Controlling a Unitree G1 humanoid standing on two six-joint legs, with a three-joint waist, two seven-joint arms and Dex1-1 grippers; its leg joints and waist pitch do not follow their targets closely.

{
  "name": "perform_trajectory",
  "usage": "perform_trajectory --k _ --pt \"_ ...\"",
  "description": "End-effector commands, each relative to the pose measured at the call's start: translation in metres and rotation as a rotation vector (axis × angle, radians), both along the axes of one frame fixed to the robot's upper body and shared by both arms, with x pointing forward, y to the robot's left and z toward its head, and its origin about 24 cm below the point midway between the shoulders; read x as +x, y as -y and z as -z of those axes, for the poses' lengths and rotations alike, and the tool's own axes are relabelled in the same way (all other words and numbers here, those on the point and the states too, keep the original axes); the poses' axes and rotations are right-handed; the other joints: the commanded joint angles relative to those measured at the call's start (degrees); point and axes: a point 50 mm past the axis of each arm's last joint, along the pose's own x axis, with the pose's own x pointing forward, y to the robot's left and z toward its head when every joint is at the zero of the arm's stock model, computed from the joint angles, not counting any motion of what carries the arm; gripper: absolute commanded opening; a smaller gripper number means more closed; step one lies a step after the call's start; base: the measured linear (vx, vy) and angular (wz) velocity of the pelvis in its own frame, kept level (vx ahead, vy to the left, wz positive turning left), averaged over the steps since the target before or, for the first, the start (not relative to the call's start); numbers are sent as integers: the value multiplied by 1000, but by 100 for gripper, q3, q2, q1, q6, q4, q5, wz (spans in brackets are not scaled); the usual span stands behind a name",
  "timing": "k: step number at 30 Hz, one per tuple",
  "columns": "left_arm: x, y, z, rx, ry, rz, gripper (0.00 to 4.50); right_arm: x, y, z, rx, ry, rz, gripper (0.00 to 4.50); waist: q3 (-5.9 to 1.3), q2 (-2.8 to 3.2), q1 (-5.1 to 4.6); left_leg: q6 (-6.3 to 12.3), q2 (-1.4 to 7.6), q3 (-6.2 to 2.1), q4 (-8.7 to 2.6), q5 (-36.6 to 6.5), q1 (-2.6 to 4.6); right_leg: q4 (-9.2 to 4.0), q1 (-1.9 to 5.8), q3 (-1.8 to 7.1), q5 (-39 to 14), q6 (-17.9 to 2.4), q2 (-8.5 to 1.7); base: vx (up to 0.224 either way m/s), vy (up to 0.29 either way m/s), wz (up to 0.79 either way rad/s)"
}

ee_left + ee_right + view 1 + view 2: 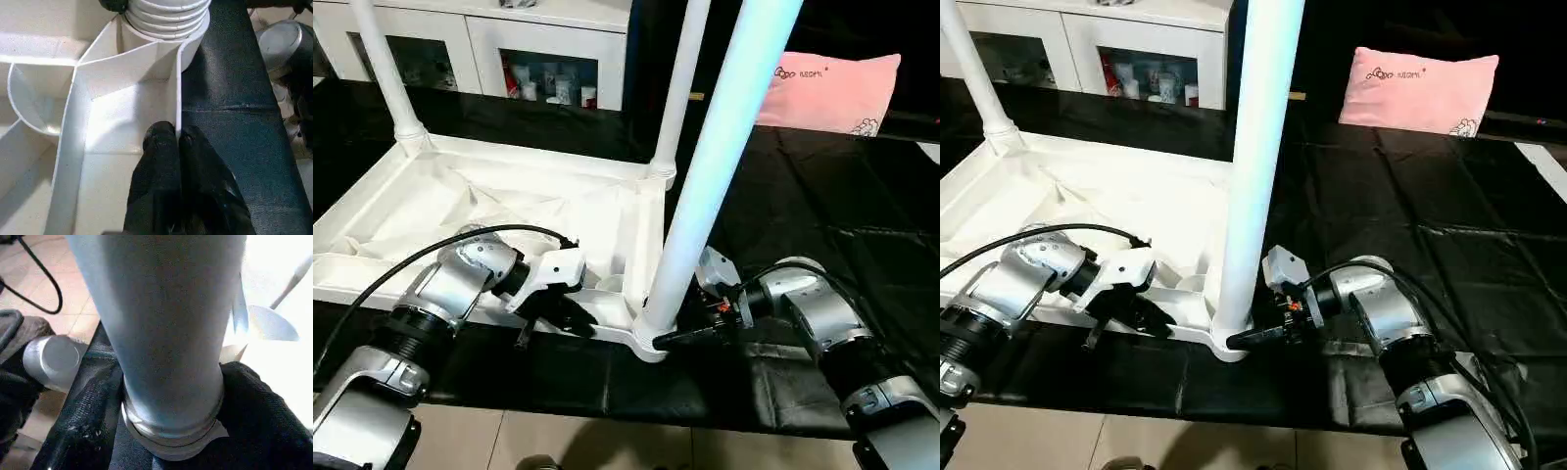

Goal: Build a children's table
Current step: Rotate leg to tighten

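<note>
The tabletop (pixel 499 211) lies upside down on a black sheet (pixel 822 206), ribbed underside up. Three legs are seen standing in its corner sockets: two at the far corners (pixel 382 69) (pixel 680 88) and a near leg (pixel 720 157) at the corner closest to the robot's right arm.

The left end effector (pixel 177 142) is pinched shut on the tabletop's near rim, one finger on each side of the thin wall, just beside the near leg's socket (pixel 166 19). It appears to be steadying the tabletop.

The right end effector (pixel 690 336) is placed at the foot of the near leg, with a black finger (pixel 266 406) on either side of the leg just above the threaded collar. The fingers look close against the leg, but whether they are actually gripping it or only bracketing it cannot be told.

The step in hand is judged to be the seating or screwing-in of the near leg, with the tabletop braced against the turn. The next move would call for a firm hold on the leg's base, then a twist of the wrist about the leg's axis while the leg is kept upright, so that the thread is not crossed. The left hold on the rim should be kept so the tabletop is not dragged round over the sheet. A fourth leg would remain to be fitted at the near left corner.
</note>
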Motion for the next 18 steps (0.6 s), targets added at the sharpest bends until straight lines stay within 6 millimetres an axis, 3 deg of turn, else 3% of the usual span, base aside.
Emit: perform_trajectory --k 1,4,6,7,8,9,10,11,12,14,16,18 --pt "-1 12 3 -21 -21 8 0 2 0 -6 33 8 20 268 -381 32 -21 211 136 33 -374 -1005 12 -393 344 268 -1529 -1088 -401 0 0 0" --pt "5 25 1 -93 -16 -90 0 2 -3 -5 90 -20 127 267 -363 30 8 168 141 40 -380 -1125 55 -439 316 279 -1799 -1008 -409 0 0 0" --pt "11 41 0 -158 -10 -193 0 6 -8 0 116 -54 288 267 -358 31 -10 130 129 19 -390 -1198 25 -448 333 267 -1962 -972 -413 0 0 0" --pt "13 43 -1 -170 -6 -210 0 7 -10 1 114 -53 323 266 -351 22 -30 73 113 7 -395 -1255 31 -464 323 255 -2127 -902 -406 0 0 0" --pt "20 54 -4 -210 7 -292 0 13 -16 8 104 -66 470 266 -355 18 -67 33 103 -3 -397 -1298 14 -486 334 251 -2296 -826 -420 0 0 0" --pt "20 54 -4 -210 7 -292 0 13 -16 8 104 -66 470 266 -352 28 -93 -25 94 -11 -403 -1263 0 -475 336 248 -2325 -792 -412 0 0 0" --pt "28 64 -5 -224 29 -387 0 19 -24 16 96 -88 629 266 -355 1 -147 -47 64 -16 -398 -1297 -17 -513 348 229 -2551 -677 -411 0 0 0" --pt "28 64 -5 -224 29 -387 0 19 -24 16 96 -88 629 266 -361 10 -169 -70 54 -22 -389 -1238 -34 -510 357 228 -2602 -628 -418 0 0 0" --pt "33 69 -5 -211 48 -455 0 22 -30 20 93 -105 737 266 -381 9 -220 -30 44 -16 -371 -1118 -33 -531 349 240 -2533 -590 -422 0 0 0" --pt "36 73 -5 -210 66 -500 0 24 -35 23 91 -120 806 266 -388 7 -269 25 43 -9 -362 -1034 -36 -520 342 245 -2322 -672 -411 0 0 0" --pt "46 85 -9 -226 106 -636 0 34 -51 29 72 -173 1038 266 -386 29 -303 58 42 12 -357 -963 -26 -513 316 255 -2093 -763 -395 0 0 0" --pt "49 90 -11 -234 119 -679 0 37 -57 29 68 -191 1104 266 -406 32 -306 48 35 9 -350 -948 -19 -492 333 248 -1970 -825 -391 0 0 0"
